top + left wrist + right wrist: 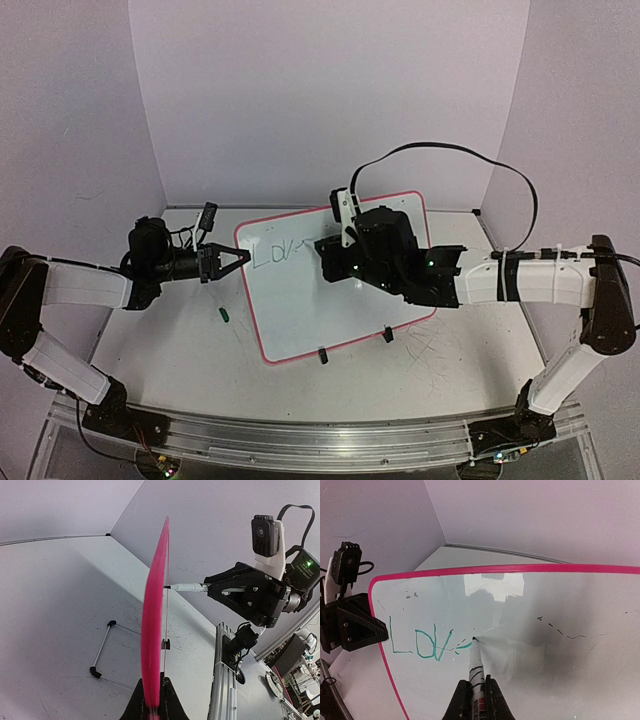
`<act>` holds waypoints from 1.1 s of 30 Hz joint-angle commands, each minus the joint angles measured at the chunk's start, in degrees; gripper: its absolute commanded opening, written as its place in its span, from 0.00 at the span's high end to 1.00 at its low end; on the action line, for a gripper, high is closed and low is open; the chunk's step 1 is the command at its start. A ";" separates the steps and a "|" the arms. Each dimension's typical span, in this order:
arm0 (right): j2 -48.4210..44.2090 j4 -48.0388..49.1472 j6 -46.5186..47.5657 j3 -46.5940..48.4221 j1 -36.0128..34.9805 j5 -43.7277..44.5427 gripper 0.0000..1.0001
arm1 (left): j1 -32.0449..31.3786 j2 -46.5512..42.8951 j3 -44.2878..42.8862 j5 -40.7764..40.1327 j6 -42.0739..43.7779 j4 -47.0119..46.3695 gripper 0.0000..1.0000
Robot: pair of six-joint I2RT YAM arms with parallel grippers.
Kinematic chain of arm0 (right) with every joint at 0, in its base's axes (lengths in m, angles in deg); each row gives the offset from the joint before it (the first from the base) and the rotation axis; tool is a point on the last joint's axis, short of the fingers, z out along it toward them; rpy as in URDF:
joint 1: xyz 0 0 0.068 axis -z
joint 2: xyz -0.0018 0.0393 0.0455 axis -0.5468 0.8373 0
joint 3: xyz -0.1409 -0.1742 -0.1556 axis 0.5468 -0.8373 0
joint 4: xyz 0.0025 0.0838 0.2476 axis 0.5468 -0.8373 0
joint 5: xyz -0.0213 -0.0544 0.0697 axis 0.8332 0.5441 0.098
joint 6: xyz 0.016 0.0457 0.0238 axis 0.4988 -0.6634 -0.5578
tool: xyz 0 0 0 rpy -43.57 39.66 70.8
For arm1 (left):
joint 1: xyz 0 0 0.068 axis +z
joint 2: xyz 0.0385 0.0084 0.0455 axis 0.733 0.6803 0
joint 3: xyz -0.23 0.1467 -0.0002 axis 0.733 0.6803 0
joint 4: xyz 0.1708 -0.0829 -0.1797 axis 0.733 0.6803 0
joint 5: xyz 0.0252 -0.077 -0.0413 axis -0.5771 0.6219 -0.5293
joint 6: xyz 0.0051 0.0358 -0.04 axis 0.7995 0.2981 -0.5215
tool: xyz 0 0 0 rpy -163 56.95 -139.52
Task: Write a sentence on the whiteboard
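A glossy, smooth face with mirrored light is shown by the whiteboard (535, 605). The tabletop (160, 350) is seen as matt and scuffed. The marker (476, 670) is cased in smooth white plastic, the left gripper (240, 257) in matt black plastic.

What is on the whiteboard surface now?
On the whiteboard are green letters LOV, the marker tip touching beside them, and faint grey marks. The marker covers a strip below.
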 commanded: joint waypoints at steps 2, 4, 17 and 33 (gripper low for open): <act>0.66 2.19 0.99 2.31 1.07 -0.11 1.00 | -0.76 -0.58 -1.67 1.44 4.14 0.11 1.00; 0.84 2.26 1.08 2.46 1.03 -0.21 1.00 | -0.74 -0.53 -1.75 1.41 4.12 0.13 1.00; 1.16 1.57 0.50 1.88 0.84 -2.20 1.00 | -0.75 -0.69 -1.64 1.24 4.28 0.14 1.00; 0.81 -0.16 -0.65 0.19 -0.21 -2.47 1.00 | -0.75 -0.61 -1.67 1.25 4.39 0.16 1.00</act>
